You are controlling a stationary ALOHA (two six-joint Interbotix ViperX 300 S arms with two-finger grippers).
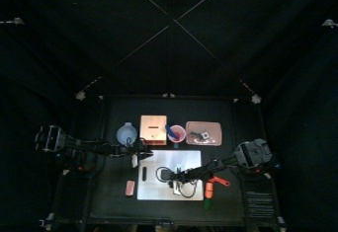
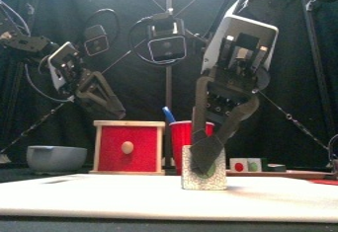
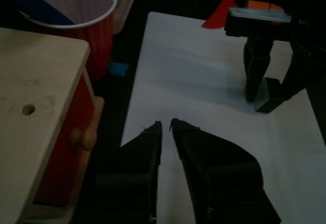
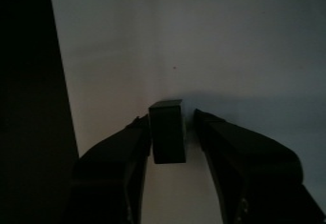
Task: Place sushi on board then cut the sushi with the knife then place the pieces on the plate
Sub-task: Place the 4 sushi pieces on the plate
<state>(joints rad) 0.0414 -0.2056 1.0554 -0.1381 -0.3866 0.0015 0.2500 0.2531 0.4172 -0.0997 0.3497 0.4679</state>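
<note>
Fingers [image 4: 114,161] of the right gripper [image 4: 173,119] are closing on a dark sushi piece [image 4: 166,137] standing on the white cutting board [image 4: 235,47], near its middle. On the left gripper [image 3: 166,125], the fingers [image 3: 137,166] are pressed together on nothing at the board's left edge, beside the wooden box [image 3: 36,94].

Smooth and matt: white plastic cutting board [image 3: 204,75]. Glossy: red ribbed plastic cup [image 3: 76,4]. Bare matt wood, drawer front painted red: pale wooden box [image 3: 32,75]. Between my right fingers [image 4: 171,119], dark green toy sushi block [image 4: 166,144]: dull, one face pale, speckled.
</note>
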